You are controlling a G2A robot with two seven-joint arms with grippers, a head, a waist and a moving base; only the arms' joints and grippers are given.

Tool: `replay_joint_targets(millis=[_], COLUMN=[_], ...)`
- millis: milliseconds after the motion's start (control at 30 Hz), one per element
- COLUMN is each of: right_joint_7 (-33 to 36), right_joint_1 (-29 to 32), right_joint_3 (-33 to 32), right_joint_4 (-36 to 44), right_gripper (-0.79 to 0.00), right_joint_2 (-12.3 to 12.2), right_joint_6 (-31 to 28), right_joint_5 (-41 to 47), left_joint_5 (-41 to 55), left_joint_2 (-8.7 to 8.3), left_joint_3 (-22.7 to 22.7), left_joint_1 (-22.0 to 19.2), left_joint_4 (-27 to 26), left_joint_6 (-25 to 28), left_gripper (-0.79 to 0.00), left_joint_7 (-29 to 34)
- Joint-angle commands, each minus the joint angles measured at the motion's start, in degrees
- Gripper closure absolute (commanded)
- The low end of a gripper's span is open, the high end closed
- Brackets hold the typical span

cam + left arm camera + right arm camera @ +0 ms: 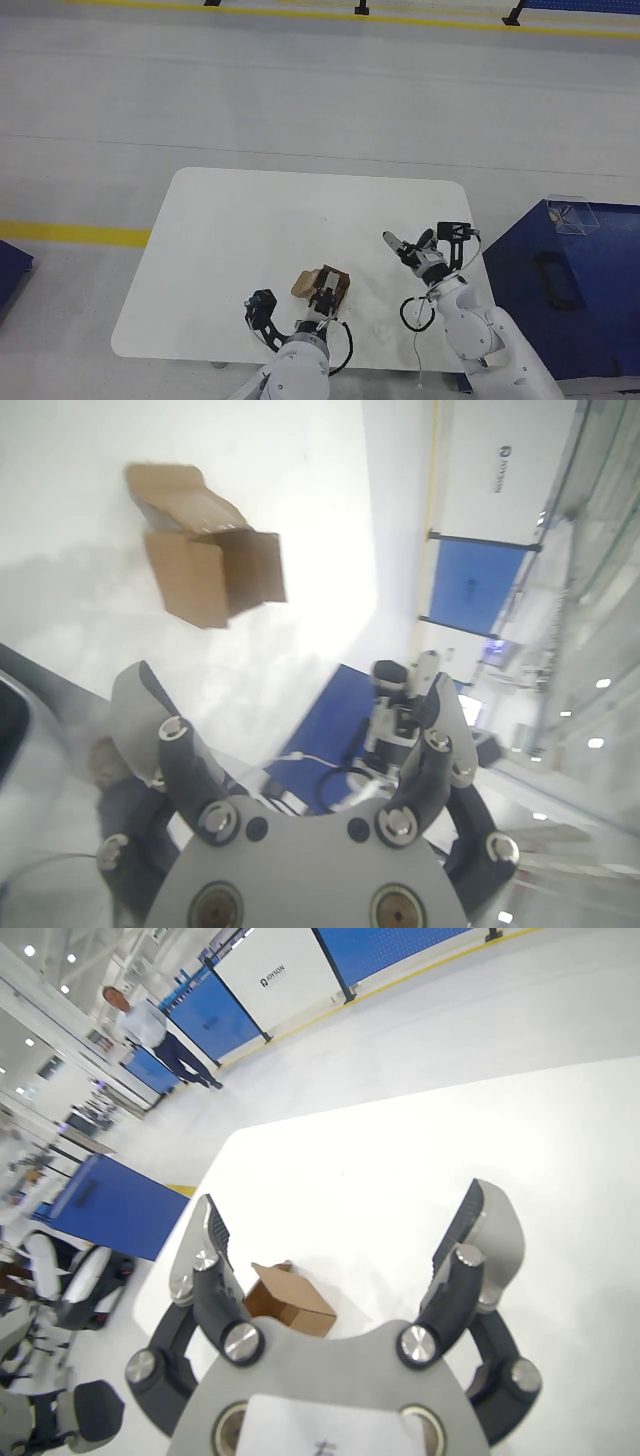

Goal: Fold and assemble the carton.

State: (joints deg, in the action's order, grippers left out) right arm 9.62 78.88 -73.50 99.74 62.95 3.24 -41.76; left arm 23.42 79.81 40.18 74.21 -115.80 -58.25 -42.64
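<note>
A small brown carton (310, 282) lies on its side near the front of the white table (230, 230), partly erected with loose flaps. In the left wrist view the carton (210, 565) sits a short way beyond my left gripper (290, 700), which is open and holds nothing. Seen from above, the left gripper (323, 300) is just in front of the carton. My right gripper (408, 243) hovers open to the right of the carton, apart from it. The right wrist view has the carton (292, 1300) low between the spread fingers of the right gripper (345, 1223).
A blue cabinet (570, 290) stands off the table's right edge with a clear container (572, 213) on top. Another blue unit (10, 270) is at the far left. The table's back and left areas are bare white surface.
</note>
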Motion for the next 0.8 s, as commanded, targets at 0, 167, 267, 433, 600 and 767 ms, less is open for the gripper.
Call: replay_joint_targets(millis=[0, 167, 267, 433, 600, 767], right_joint_7=[2.0, 4.1, 4.5, 4.9, 5.4, 6.9], right_joint_1=[-1.9, -4.9, -6.2, -7.7, -8.4, -9.1], right_joint_3=[3.2, 7.2, 9.4, 12.2, 13.9, 15.6], right_joint_4=[-1.9, -6.0, -8.3, -10.8, -11.7, -12.8], right_gripper=[-0.785, -0.785, -0.785, -0.785, -0.785, -0.785], right_joint_2=[0.3, 1.2, 1.8, 2.7, 3.3, 3.9], right_joint_6=[0.7, 1.5, 2.4, 2.7, 2.9, 3.4], right_joint_5=[-5.0, -8.1, -8.5, -10.0, -10.6, -13.0], left_joint_5=[-0.3, 4.8, 10.1, 15.2, 18.0, 15.9], left_joint_2=[-0.79, -0.83, -0.69, -0.86, -1.35, -3.43], left_joint_3=[-0.4, -4.9, -7.0, -10.1, -10.0, -5.1], left_joint_1=[-0.7, -5.5, -8.8, -13.7, -16.8, -13.8], left_joint_4=[5.0, 14.6, 17.4, 20.5, 18.5, 12.9], left_joint_6=[0.3, 0.3, 0.3, 0.3, 0.3, 0.3], left_gripper=[-0.785, -0.785, -0.785, -0.785, -0.785, -0.785], left_joint_7=[0.5, -1.7, -3.6, -3.6, -3.7, -3.7])
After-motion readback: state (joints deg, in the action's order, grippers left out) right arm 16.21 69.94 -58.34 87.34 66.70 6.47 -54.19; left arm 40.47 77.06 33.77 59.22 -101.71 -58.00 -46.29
